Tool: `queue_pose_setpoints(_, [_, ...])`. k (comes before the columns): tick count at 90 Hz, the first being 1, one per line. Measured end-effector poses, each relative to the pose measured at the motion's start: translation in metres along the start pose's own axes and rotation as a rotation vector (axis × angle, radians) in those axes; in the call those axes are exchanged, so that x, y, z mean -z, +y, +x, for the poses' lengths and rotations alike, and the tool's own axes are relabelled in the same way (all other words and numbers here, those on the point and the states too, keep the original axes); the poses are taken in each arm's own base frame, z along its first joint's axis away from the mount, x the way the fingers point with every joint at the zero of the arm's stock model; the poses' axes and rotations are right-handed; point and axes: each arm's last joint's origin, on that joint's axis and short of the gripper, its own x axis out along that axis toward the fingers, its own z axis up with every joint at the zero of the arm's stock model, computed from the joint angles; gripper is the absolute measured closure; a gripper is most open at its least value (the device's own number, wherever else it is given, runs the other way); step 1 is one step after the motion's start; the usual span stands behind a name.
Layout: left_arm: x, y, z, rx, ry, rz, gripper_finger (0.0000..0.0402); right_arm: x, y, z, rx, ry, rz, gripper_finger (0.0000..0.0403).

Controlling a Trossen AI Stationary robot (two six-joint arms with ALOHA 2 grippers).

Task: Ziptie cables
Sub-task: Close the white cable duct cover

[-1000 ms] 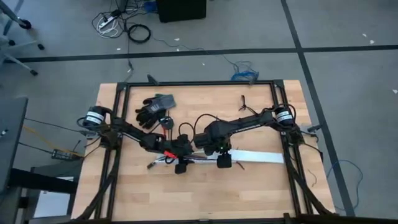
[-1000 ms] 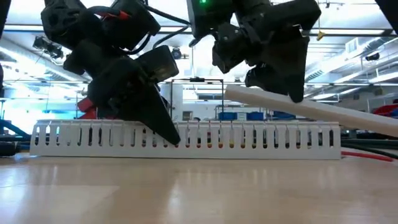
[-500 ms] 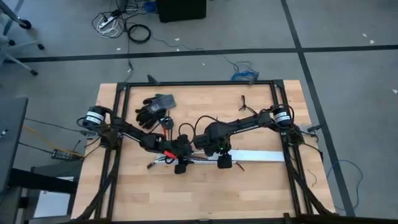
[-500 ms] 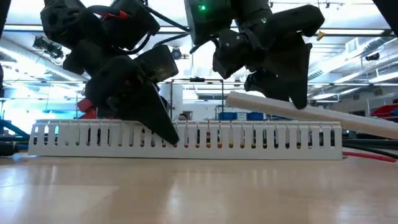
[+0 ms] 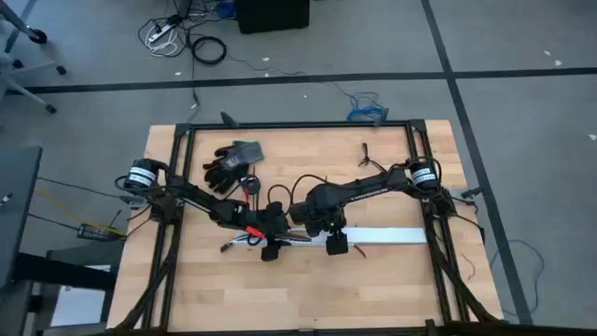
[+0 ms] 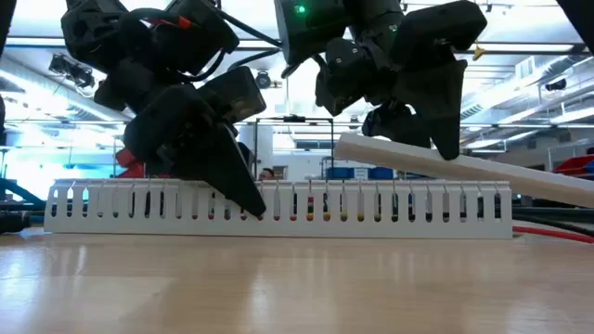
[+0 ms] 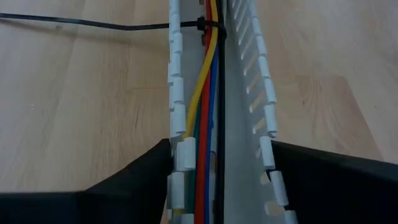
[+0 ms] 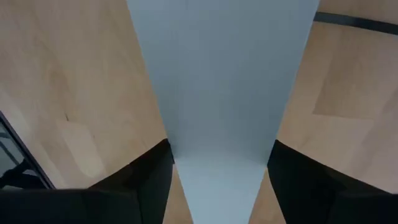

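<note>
A long white slotted channel [image 6: 371, 209] lies on the table. Inside it run the cables [image 7: 205, 93], a bunch of yellow, red, blue, green and black wires. The black ziptie [image 7: 199, 25] crosses the channel and the bunch, and its thin tail [image 7: 74, 23] reaches out over the wood. My left gripper [image 5: 270, 247] is shut on the channel. My right gripper [image 5: 334, 243] is shut on a flat white cover strip [image 6: 464, 167], which slants above the channel. My left gripper [image 7: 221, 180] clasps the channel's two slotted side walls [image 7: 180, 155] between its fingers, one finger outside each wall. It comes from above, slanting down, with the fingers across the channel. The channel rests flat on the table. My right gripper [image 8: 221, 168] pinches the cover strip across its width, by its two long edges [image 8: 168, 146], near the end toward the left gripper. It comes from above. That end [image 6: 348, 144] is raised over the channel, and the strip slopes down toward the table's right.
Black gloves [image 5: 231, 163] lie at the far left of the table and a small black forked clip [image 5: 366, 149] at the far right. Dark frame rails [image 5: 177, 177] run along both sides. Bare wood [image 5: 308, 289] stretches between the channel and the near edge.
My right gripper has shifted a little with the cover strip's raised end, which stays above the channel. My left gripper and the channel have kept still.
</note>
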Motion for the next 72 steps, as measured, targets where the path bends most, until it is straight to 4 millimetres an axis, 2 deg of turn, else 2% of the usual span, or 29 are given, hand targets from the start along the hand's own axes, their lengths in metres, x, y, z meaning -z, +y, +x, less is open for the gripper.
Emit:
queue_pose_setpoints(27, [0.0001,0.0002,0.0,0.0,-0.002,0.0,0.0167,-0.0021,-0.0014,0.0061,-0.003,-0.017,-0.009,0.0172])
queue_pose_setpoints(72, [-0.0051,-0.0001,0.001,-0.01,-0.006,-0.024,0.0167,-0.0041,-0.0073,0.0047,0.003,-0.037,0.017,0.0172])
